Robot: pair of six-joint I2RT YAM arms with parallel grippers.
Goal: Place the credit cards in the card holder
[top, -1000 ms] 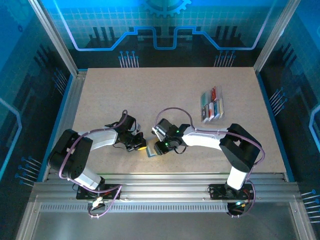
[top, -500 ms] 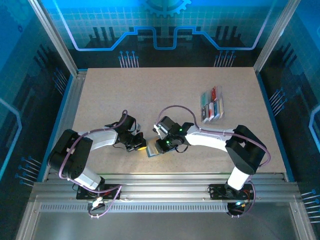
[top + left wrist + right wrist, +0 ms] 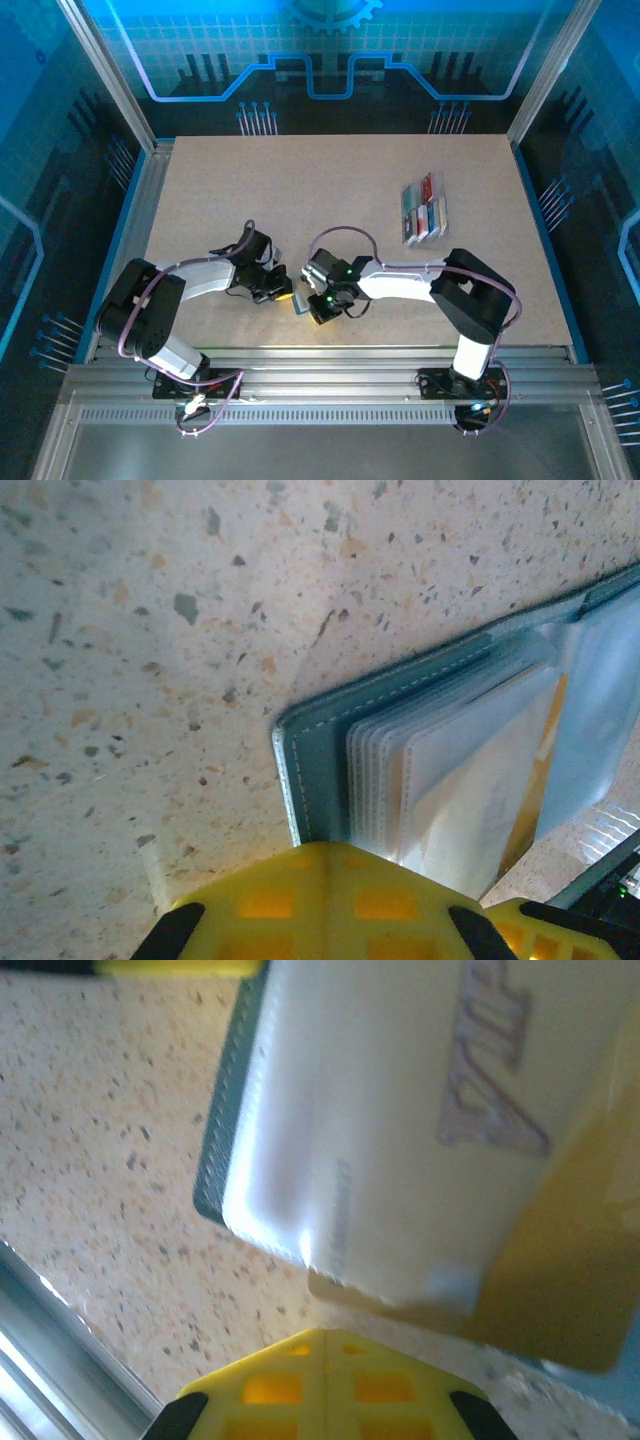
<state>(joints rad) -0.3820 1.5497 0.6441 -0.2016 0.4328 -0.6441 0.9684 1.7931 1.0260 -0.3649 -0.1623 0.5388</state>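
Insertion step, judging by layout: yellow-orange plastic card (image 3: 560, 1280) partly inside clear sleeve (image 3: 380, 1110) of slate-blue folding wallet (image 3: 315, 770), just ahead of right claw (image 3: 320, 1380), closed, grip on card unclear. Left claw (image 3: 320, 885) closed at wallet's near edge. Push flat, slowly, along sleeve; hold wallet pinned.

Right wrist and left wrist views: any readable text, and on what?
"VI": large slanted grey letters on a white card, seen through a clear sleeve of the card holder; the letters after these are blurred and run off frame.
Fine print near the sleeve's lower edge, right wrist view: too blurred to read.
Faint print on the card, left wrist view: unreadable.
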